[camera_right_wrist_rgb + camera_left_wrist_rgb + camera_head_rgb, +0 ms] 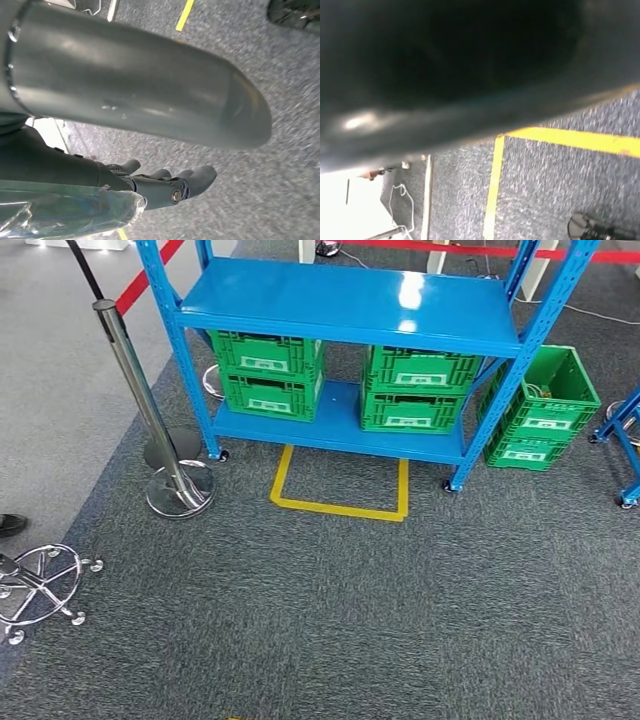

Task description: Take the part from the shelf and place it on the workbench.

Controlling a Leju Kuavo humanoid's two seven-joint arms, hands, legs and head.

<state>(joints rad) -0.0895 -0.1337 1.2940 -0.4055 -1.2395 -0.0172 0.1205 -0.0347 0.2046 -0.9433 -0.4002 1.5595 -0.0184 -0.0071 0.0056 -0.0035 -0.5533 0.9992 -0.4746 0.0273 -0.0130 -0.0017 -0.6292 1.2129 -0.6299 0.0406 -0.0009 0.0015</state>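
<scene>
The blue shelf stands far ahead past the yellow floor marking, its green crates presumably holding the part, while the right robot hand hangs low, fingers extended, seemingly empty; the left robot hand's state I cannot tell.

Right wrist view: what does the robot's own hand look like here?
The right hand has a thick, smooth grey thumb with a rounded tip and glossy highlights. Beneath it lie darker, slimmer fingers with a small round metal pin at one joint. No cables or markings visible.
</scene>
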